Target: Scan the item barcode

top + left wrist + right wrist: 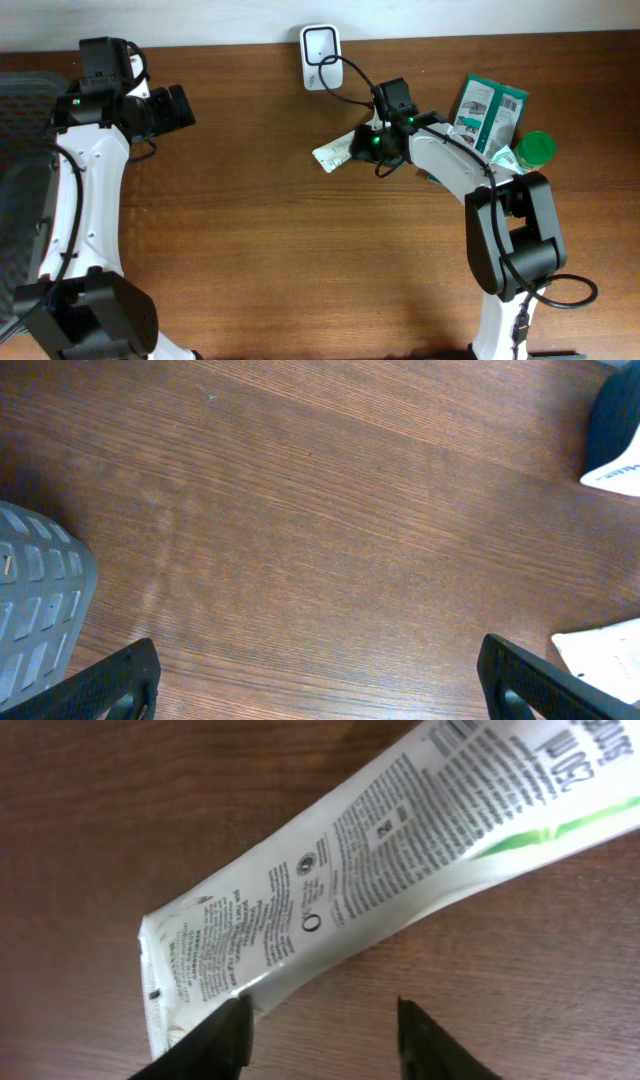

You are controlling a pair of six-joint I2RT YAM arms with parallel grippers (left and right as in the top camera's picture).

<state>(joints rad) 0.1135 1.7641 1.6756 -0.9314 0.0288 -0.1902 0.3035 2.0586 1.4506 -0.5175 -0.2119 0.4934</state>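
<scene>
The white printed tube (pixel 333 155) lies flat on the bench (pixel 250 230), in the far half, a little right of the middle and near the far edge. Its crimped end points toward the left edge, and its other end runs under the right arm's wrist. In the right wrist view it lies slantwise on the wood, with small black print and a green stripe facing up.

The right fingers (pixel 225 1040) stand apart just beside the crimped end. One tip overlaps the tube's lower edge and the other is over bare wood, so nothing is clamped between them.

A white barcode scanner (pixel 320 43) stands at the far edge, near the tube, with a black cable (pixel 352 72) of the right arm looping close to it. Toward the far right corner lies a green and white carton (pixel 490 110), and just beside it is a container with a green cap (pixel 535 148).

The left fingers (pixel 120 680) are spread wide over bare wood near the far left corner, well apart from the tube, and hold nothing. A grey perforated surface (pixel 35 600) shows at the left edge of that view.
</scene>
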